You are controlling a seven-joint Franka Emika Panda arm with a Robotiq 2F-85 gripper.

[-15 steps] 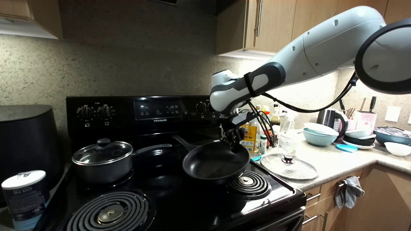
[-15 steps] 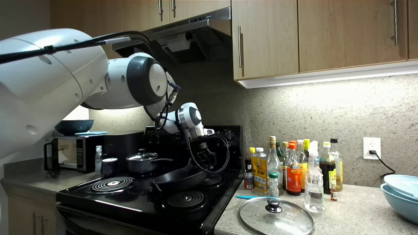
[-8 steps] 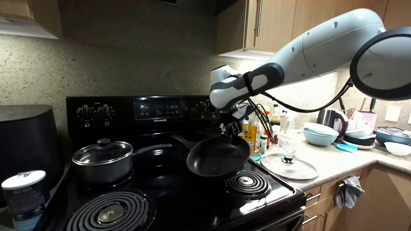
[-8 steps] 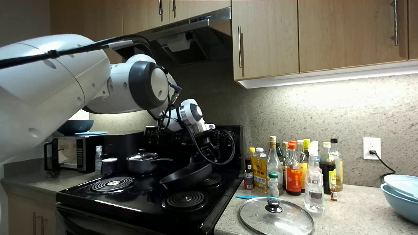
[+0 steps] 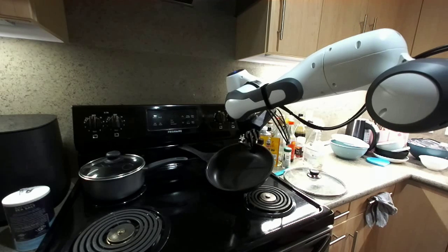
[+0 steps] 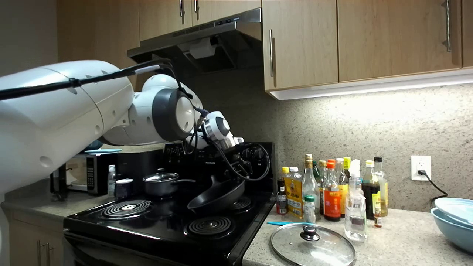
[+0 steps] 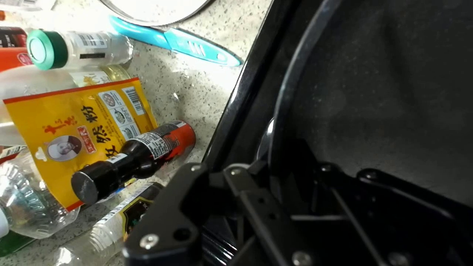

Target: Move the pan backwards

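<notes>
Its rim (image 7: 288, 81) pinched in closed robot jaws, a black frying pan (image 5: 241, 169) slants over the stove's back right burner.

One pan (image 5: 239, 169), one gripper (image 5: 251, 143), one lidded pot (image 5: 112, 183), one loose glass lid (image 5: 301, 182), one kettle (image 5: 357, 127)

White arm (image 5: 360, 61) outstretched, wrist (image 6: 215, 127) bent, tool (image 5: 251, 143) pointing down, clamped
</notes>
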